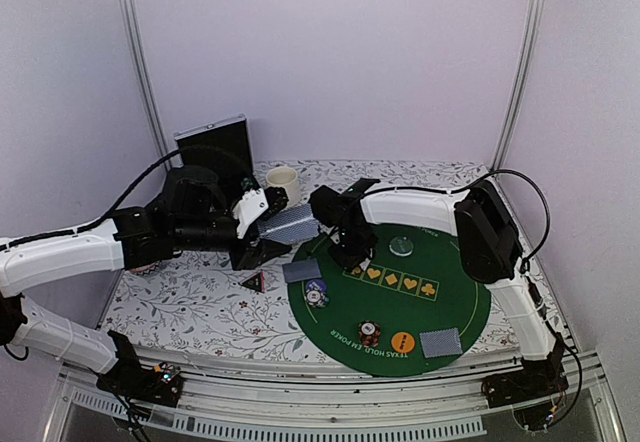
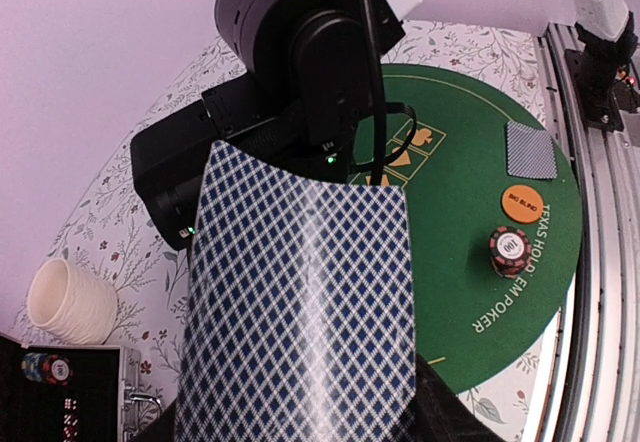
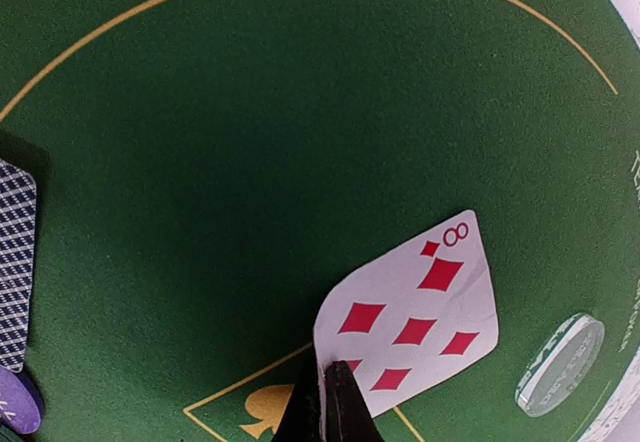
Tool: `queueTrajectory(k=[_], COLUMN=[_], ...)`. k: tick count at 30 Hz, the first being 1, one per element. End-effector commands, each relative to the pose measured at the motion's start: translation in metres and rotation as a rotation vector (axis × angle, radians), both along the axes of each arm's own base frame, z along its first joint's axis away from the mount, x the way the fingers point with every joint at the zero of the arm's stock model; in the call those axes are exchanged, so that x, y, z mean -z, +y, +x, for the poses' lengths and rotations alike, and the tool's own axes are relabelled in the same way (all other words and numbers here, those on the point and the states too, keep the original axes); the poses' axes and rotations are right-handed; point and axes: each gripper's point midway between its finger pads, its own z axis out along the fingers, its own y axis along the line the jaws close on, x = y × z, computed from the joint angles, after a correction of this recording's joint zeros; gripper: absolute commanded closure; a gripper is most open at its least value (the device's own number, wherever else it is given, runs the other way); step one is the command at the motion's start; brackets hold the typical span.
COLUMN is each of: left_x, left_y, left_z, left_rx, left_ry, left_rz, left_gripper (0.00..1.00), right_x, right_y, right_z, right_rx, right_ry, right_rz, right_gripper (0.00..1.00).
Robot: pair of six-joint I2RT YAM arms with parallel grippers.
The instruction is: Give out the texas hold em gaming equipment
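Mat [image 1: 455, 292]: dark green, with a thin yellow arc and yellow suit symbols in yellow-outlined boxes. I read pale lettering along its rim.

Card [image 2: 300, 312], lower centre of my left wrist view: navy-and-white diamond lattice.

Eight [image 3: 415, 317], lower right of my right wrist view: white face, red diamonds, red numeral.

Disc [image 2: 521, 202]: orange with dark print.

Red stack [image 2: 509, 250], just beside the disc: dark red and black, white top label.

Blue stack [image 1: 316, 293]: blue and white.

Chip [image 3: 560, 364]: pale green.

Token [image 1: 254, 282]: black with red.

Mug [image 2: 70, 302]: cream.

Cloth [image 1: 190, 307]: white with a grey leaf-and-vine print.

Case [image 1: 215, 147]: black, silver edge.
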Motion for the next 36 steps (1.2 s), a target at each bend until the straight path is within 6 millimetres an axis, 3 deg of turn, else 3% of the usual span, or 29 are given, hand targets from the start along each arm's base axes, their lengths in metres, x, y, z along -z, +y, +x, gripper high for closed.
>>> queueTrajectory(k=[1,7,9,12,16,27,36], left_x=[-0.015,-0.016,-0.016,-0.016,-0.016,-0.015,-0.013], left_y=[0.002,0.003,0.003,0.002,0.002,0.002,0.002], left_z=[0.002,0.002,0.002,0.002,0.002,0.002,0.001], left_rx=[-0.002,-0.004,-0.005,-0.003,-0.001,-0.002,0.0], left_ry=[-0.041,-0.046,-0.046,-0.048,-0.046,-0.045,-0.039], left_rz=[-0.032,-0.032,-0.032,-0.031,-0.033,-0.029,-0.026], left_gripper=[0.48,0.48,0.48,0.48,0.48,0.48,0.48], right_x=[0.022,0.013,-0.006,-0.009,0.001,0.014,0.015], right_y=[0.015,0.028,0.03,0.023,0.01,0.0,-0.004], right_z=[-0.028,-0.051,-0.054,-0.055,-0.052,-0.025,-0.023], right_rx=[0.014,0.015,0.011,0.013,-0.012,-0.207,-0.166], right_ry=[0.163,0.26,0.255,0.239,0.214,0.083,0.093], right_rz=[0.092,0.2,0.247,0.232,0.157,0.033,0.031], right_gripper=[0.98,0.98,0.98,0.98,0.97,0.97,0.98])
